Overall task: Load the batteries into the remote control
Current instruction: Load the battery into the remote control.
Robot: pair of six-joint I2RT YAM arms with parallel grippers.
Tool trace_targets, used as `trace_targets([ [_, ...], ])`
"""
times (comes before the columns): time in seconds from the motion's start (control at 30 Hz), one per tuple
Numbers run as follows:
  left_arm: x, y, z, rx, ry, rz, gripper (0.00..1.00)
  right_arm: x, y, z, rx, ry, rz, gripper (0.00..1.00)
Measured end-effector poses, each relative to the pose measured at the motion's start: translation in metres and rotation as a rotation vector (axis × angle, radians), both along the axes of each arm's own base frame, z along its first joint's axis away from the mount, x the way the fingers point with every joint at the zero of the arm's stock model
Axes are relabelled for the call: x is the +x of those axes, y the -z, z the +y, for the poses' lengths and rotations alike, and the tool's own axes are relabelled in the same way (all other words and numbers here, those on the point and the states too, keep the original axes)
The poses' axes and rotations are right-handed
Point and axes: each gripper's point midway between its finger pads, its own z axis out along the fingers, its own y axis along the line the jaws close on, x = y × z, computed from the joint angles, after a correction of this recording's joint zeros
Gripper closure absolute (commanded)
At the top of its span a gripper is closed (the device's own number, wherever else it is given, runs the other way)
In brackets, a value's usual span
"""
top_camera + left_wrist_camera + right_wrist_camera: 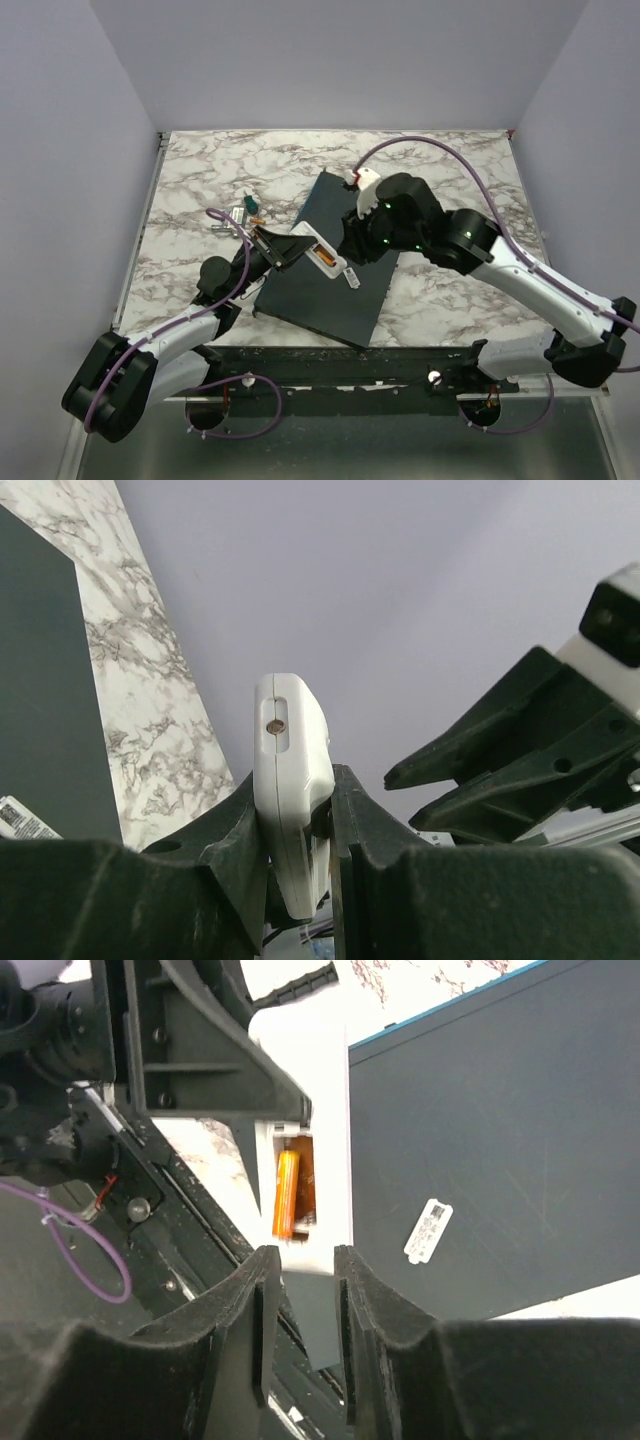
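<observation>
The white remote control is held over the dark grey slab with its battery bay facing up. My left gripper is shut on it; in the left wrist view the remote stands edge-on between the fingers. In the right wrist view an orange battery lies in the remote's open bay. A darker orange shape beside it is unclear. My right gripper is open and empty, just short of the remote's near end, and also shows in the top view.
The slab lies slanted on the marble table and carries the remote's small white battery cover. Several small loose items, one with an orange tip, lie on the table left of the slab. Grey walls enclose the table.
</observation>
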Motion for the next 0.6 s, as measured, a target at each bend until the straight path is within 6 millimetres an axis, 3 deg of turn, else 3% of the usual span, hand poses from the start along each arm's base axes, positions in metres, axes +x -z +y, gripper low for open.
trace_targets([
  [0.07, 0.0, 0.0, 0.0, -0.007, 0.003, 0.008, 1.0, -0.006, -0.002, -0.01, 0.052, -0.008, -0.049, 0.8],
  [0.2, -0.001, -0.001, 0.0, -0.017, 0.012, 0.022, 1.0, -0.015, -0.005, -0.022, 0.131, -0.027, -0.116, 0.81],
  [0.33, -0.002, -0.001, -0.001, -0.027, 0.017, 0.035, 1.0, -0.016, -0.009, -0.018, 0.164, -0.046, -0.141, 0.79],
  [0.6, -0.006, -0.007, 0.002, -0.038, 0.02, 0.033, 1.0, -0.016, 0.0, -0.009, 0.195, -0.058, -0.13, 0.76],
])
